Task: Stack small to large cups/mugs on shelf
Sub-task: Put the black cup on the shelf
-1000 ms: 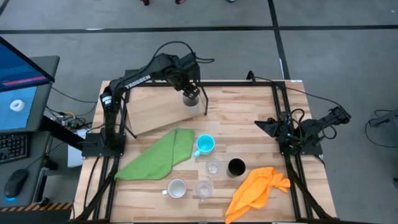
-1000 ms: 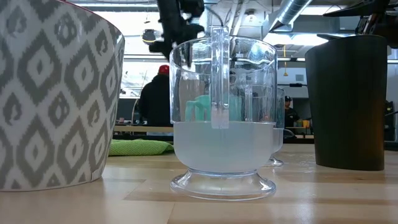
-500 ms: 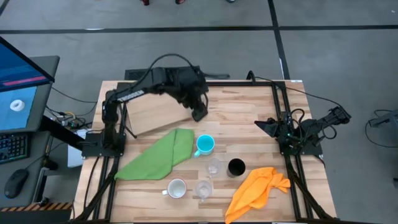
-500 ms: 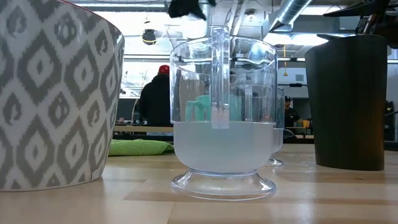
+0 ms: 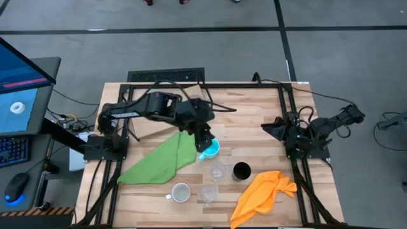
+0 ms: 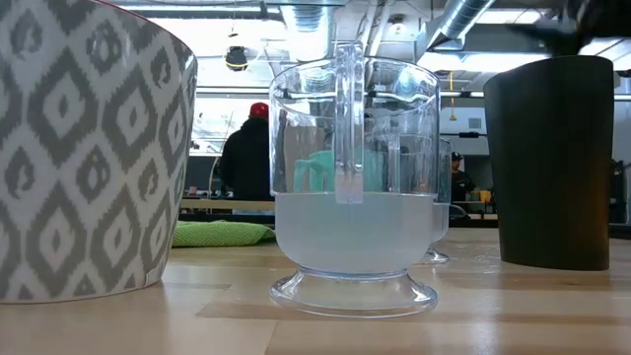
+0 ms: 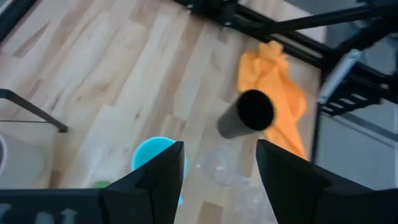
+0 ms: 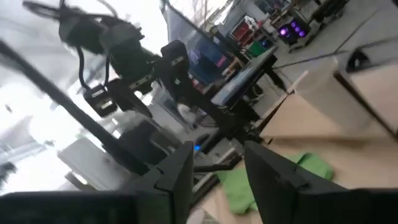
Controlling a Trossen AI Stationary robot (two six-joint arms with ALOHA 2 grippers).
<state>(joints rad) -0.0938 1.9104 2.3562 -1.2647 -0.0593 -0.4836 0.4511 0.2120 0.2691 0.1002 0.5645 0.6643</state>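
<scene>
- High view: left tool (image 5: pixel 205 144) high over bright blue mug (image 5: pixel 210 148), at edge of green cloth (image 5: pixel 159 160) on striped wooden worktop (image 5: pixel 248 114).
- Left wrist view only: left fingers (image 7: pixel 152 177) apart, nothing between; blue mug (image 7: pixel 154 155) just beyond them, black cup (image 7: pixel 247 114) standing by orange cloth (image 7: pixel 280 81).
- High view: black cup (image 5: pixel 241 170), two clear glasses (image 5: pixel 218 170) (image 5: pixel 208 193) and white mug (image 5: pixel 180 192) grouped near front edge; orange cloth (image 5: pixel 264 194) beside.
- Low view only: patterned white mug (image 6: pixel 84 148), clear glass (image 6: pixel 353 187) and black cup (image 6: pixel 554 163) standing upright; person (image 6: pixel 246 158) in room behind.
- Right tool (image 5: pixel 353 116) above worktop's right side; right wrist view: fingers (image 8: pixel 177 174) apart, empty.
- Shelf, grey-beige cup: cannot tell where.
</scene>
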